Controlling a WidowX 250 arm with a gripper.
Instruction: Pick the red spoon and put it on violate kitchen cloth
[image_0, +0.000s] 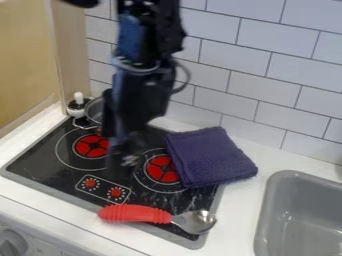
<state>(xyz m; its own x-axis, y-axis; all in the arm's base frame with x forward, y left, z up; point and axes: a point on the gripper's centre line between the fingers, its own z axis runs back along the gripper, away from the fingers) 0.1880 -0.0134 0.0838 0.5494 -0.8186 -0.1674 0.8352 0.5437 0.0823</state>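
Observation:
The black gripper (125, 155) hangs over the middle of the stovetop, between the two red burners; how its fingers stand is blurred. Below it, at the stove's front edge, lies the red-handled spoon (135, 214), its metal bowl pointing right, apart from the gripper. A folded violet cloth (210, 156) rests partly on the stove's right side and partly on the white counter, behind and to the right of the spoon.
The black stovetop (47, 159) has printed knobs near its front. A metal pot (95, 110) and a small black-and-white bottle (79, 106) stand at the back left. On the right is a grey sink (270, 212); a tiled wall (274, 75) rises behind.

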